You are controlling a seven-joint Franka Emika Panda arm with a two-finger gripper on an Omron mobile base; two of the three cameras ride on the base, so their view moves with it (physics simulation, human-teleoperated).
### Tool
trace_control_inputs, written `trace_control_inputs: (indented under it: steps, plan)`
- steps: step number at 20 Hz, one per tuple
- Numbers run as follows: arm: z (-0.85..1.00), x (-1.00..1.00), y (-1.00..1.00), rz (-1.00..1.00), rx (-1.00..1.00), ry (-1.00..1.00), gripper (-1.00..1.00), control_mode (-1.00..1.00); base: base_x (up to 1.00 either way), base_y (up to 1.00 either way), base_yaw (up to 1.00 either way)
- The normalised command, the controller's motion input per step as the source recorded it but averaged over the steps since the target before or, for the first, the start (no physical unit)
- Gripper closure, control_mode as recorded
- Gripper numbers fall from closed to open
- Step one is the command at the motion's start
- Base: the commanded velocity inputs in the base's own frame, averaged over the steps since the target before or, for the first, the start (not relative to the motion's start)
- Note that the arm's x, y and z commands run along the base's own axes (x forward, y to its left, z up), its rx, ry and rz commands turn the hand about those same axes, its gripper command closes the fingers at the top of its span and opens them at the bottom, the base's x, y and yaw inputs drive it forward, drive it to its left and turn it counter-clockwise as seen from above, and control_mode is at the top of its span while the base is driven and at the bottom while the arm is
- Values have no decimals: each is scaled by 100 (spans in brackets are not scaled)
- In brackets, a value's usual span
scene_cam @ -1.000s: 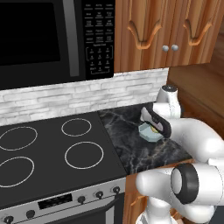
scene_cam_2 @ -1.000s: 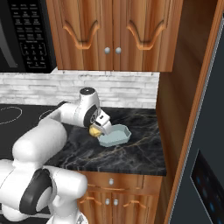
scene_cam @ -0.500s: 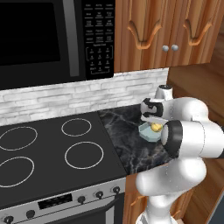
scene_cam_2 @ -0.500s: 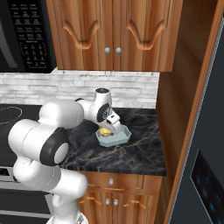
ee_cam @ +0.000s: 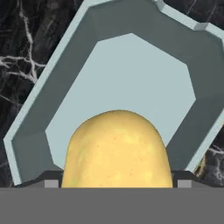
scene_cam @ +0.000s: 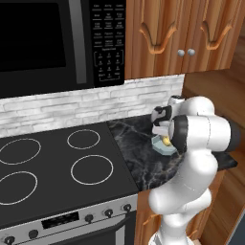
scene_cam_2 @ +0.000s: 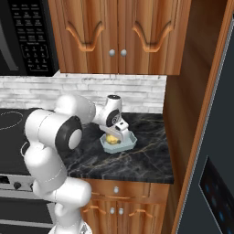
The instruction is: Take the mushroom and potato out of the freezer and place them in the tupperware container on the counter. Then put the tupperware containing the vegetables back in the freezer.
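Note:
My gripper [scene_cam_2: 114,133] hangs low over the tupperware container [scene_cam_2: 122,144], a pale blue-grey tray on the black marble counter [scene_cam_2: 144,157]. The gripper [ee_cam: 117,183] is shut on the yellow potato [ee_cam: 117,151], whose sides meet the dark fingertips [ee_cam: 51,180]. The potato [scene_cam_2: 112,139] sits inside the container's rim, just above its floor [ee_cam: 135,74]. From the left base view the gripper [scene_cam: 161,130] and potato [scene_cam: 166,141] stand over the container [scene_cam: 161,147]. The mushroom is out of view. A slate-grey freezer [scene_cam_2: 214,183] panel stands at the right.
The black stovetop [scene_cam: 57,167] with ring burners lies left of the counter [scene_cam: 139,160]. A microwave [scene_cam: 48,43] and wooden cabinets [scene_cam_2: 119,36] hang above. A wooden side wall [scene_cam_2: 187,105] bounds the counter on the right. My own arm [scene_cam_2: 59,137] bulks at the counter's front.
The gripper has carried the potato sideways from beside the container to over its inside and lower. The arm's elbow has swung toward the counter.

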Motion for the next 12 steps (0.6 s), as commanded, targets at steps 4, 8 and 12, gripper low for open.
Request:
trace_control_inputs:
  steps: [4, 8, 12]
  plan:
    - [-35, 3, 0, -1, 0, 1, 100, -100, 0, 0, 0]
    - [-17, 14, 0, -1, 0, 0, -100, -100, 0, 0, 0]
    - [-2, 12, 0, 0, 0, 0, -100, -100, 0, 0, 0]
